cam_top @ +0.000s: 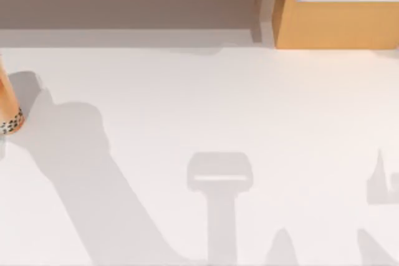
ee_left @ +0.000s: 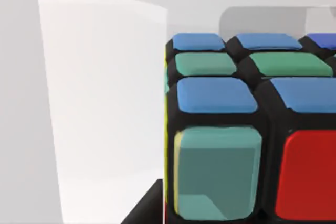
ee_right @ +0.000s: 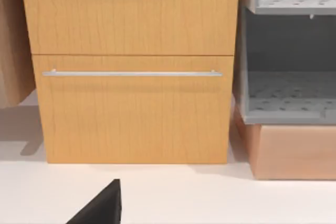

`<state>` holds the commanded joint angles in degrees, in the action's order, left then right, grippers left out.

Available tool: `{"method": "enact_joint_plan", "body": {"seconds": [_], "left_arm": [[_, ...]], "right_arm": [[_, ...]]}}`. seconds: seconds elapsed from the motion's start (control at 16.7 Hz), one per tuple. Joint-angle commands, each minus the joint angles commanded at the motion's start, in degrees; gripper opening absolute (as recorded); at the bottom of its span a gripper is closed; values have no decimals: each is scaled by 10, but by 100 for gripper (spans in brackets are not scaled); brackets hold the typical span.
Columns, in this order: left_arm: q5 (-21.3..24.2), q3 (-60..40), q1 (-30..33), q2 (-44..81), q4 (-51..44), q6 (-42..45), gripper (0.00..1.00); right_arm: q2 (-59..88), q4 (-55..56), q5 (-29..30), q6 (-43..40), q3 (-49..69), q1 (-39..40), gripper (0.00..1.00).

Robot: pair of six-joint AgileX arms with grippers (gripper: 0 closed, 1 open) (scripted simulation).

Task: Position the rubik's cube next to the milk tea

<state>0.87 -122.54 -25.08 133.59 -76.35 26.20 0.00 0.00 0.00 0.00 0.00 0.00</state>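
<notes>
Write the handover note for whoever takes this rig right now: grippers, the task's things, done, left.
Left gripper: its wrist camera sits right against the rubik's cube; I cannot tell if it grips it.
Right gripper: idle, facing the wooden drawer cabinet at the back.
Milk tea: at the table's far left edge in the top view.
Done: cube reached.
Left: set the cube beside the milk tea.

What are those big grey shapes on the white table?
Top view: soft shadows lie across the table, one beside the milk tea. Left wrist view: the rubik's cube is very close, evenly lit, with a pale shadow behind. Right wrist view: the cabinet is evenly lit.
</notes>
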Motion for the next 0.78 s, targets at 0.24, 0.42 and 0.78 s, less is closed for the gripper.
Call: {"method": "enact_joint_plan", "body": {"seconds": [0.24,0.42,0.78], "left_arm": [[0,3,1,-14,13,-1,0],[-2,9,0,-18,20,-1,0],[-5,27,0,-9,27,0,0]], "right_arm": [[0,0,0,0,0,0,100],[0,0,0,0,0,0,100],[0,0,0,0,0,0,100]]}}
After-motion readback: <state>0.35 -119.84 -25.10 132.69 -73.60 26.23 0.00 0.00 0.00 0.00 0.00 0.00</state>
